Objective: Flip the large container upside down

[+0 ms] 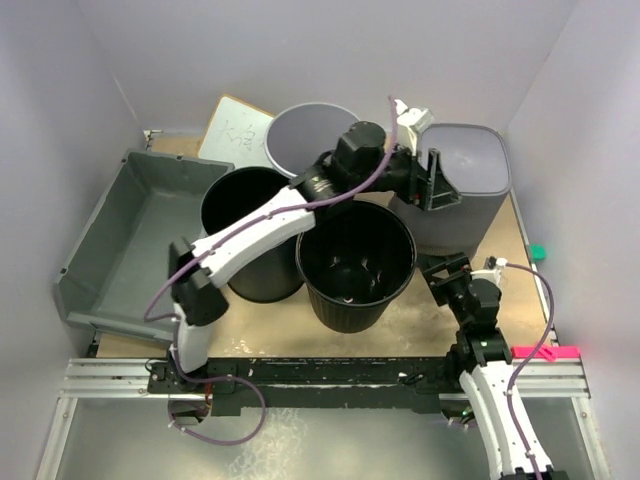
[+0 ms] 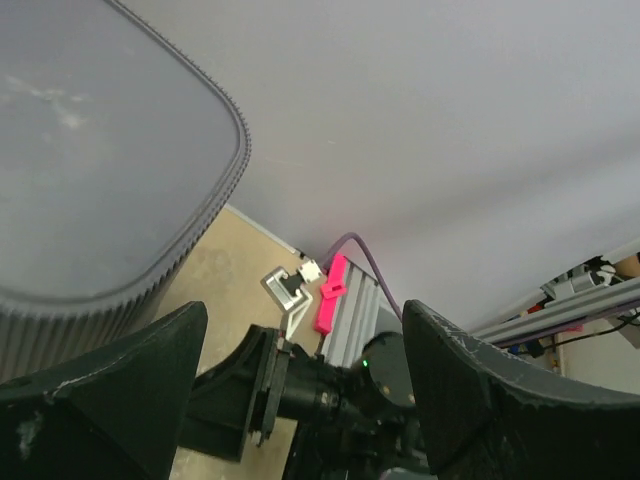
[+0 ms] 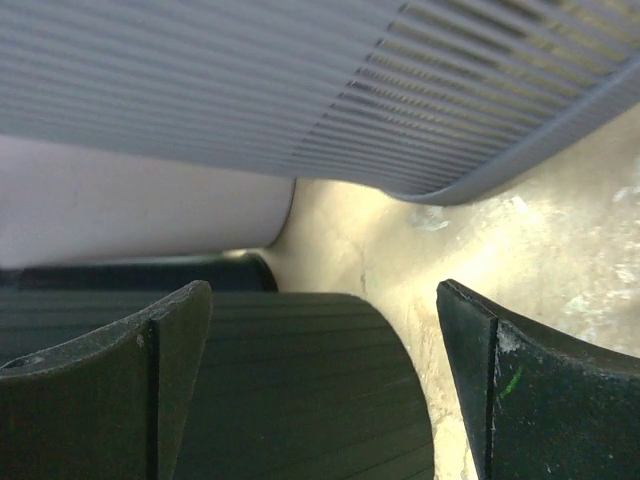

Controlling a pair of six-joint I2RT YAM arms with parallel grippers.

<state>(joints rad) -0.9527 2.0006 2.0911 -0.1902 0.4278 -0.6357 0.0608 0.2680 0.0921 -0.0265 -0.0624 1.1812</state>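
While the large container [image 1: 125,245] lies tilted, left gripper [image 1: 432,180] gapes.

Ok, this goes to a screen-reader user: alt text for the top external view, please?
A wide grey tub sits open side up at the left edge of the table, untouched. The open left gripper reaches across round buckets to a square grey bin at back right; the open right gripper is beside the front black bucket.

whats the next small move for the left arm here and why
Probably swing the left gripper left, away from the large container: it hangs open and empty by that square bin at far right, which is now bottom up.
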